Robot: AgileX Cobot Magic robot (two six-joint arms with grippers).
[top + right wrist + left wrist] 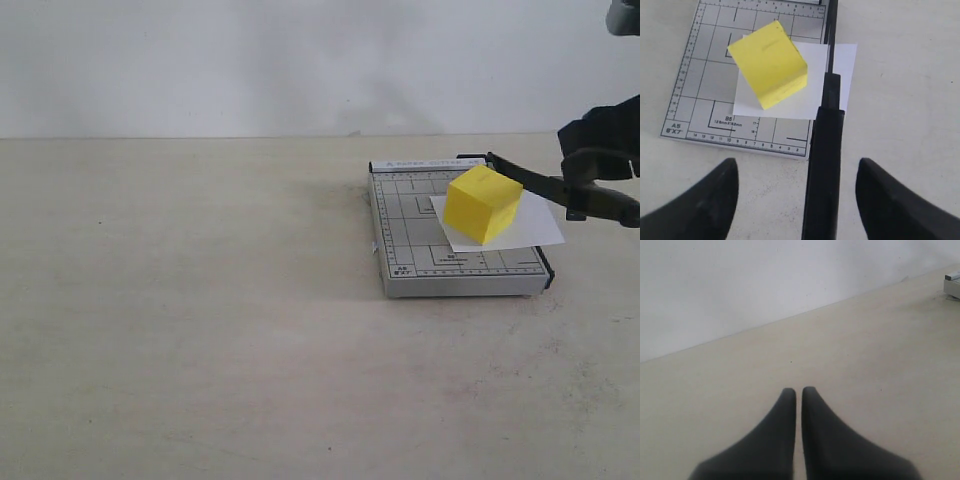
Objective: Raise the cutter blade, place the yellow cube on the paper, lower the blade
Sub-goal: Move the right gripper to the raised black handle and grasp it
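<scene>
Yellow cube (482,205) sits on paper (535,228), right of centre; placing done.
Cutter blade (530,182) looks raised, lowering not yet done; right pincer (797,161) spread astride it, left pincer (798,390) pressed together.

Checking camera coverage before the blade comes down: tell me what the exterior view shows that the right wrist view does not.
Only the exterior view: the pale back wall and the wide stretch of beige table left of the grey gridded cutter board. Only the right wrist view: the right pincer, open, fingers either side of the handle of the long black cutter blade. Both: the bright yellow cube on the small white paper sheet, the board, the blade.
</scene>
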